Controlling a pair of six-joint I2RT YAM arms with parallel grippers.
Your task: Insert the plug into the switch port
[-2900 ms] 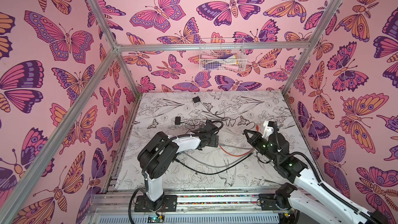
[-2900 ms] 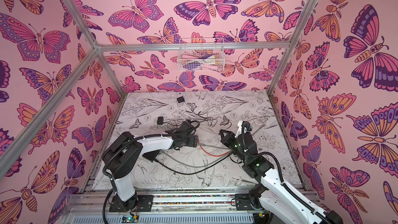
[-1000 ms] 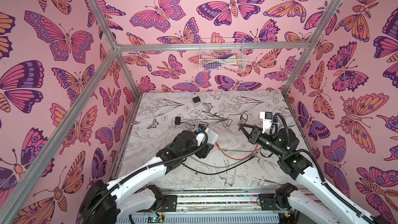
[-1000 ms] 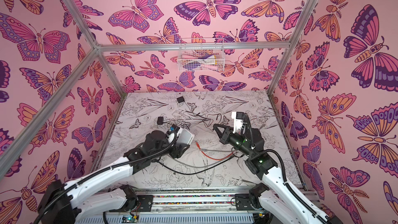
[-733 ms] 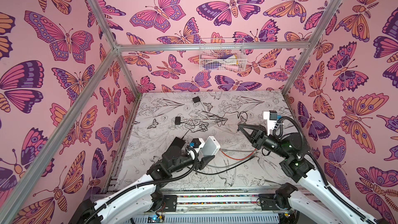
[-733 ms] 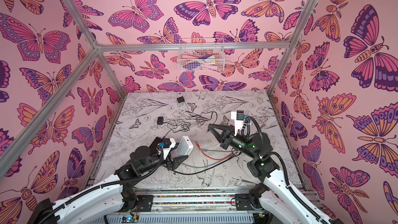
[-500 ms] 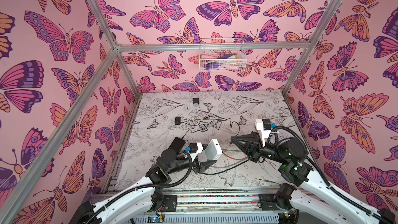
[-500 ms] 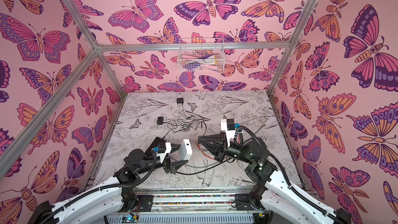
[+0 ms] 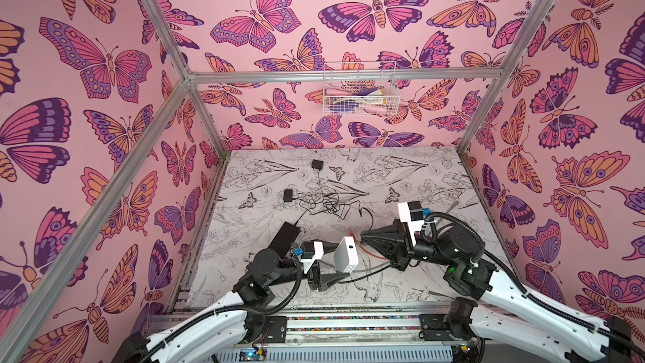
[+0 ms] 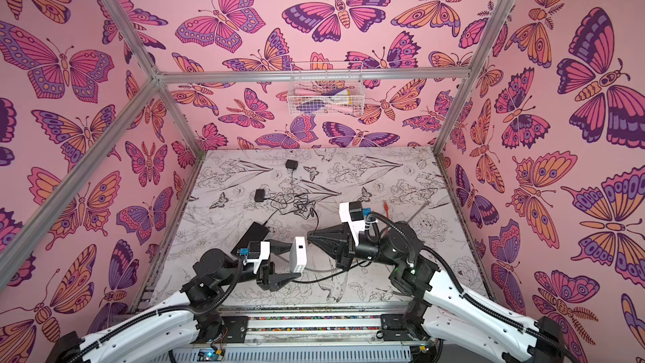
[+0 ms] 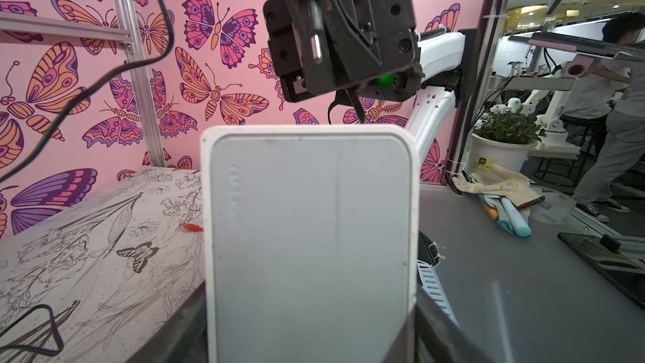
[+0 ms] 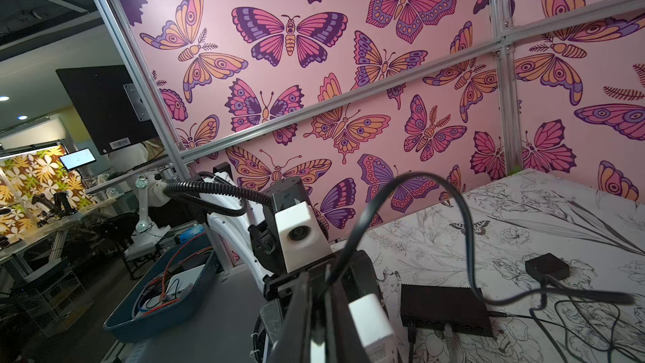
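My left gripper holds the white switch up off the table, near the front middle; in both top views its fingers clamp the box. In the left wrist view the switch fills the middle, pressed between my fingers. My right gripper points at the switch from the right, a short gap away, shut on the plug of a black cable. The right wrist view shows the switch just beyond my fingers. The switch's ports are hidden.
A black box lies on the table behind the left arm. Two small black adapters and tangled wires lie further back. An orange cable runs beneath the grippers. A wire basket hangs on the back wall.
My left arm has pulled the white switch up and toward the front, turning it on edge. My right gripper has swung left with the cable, closing on the switch.
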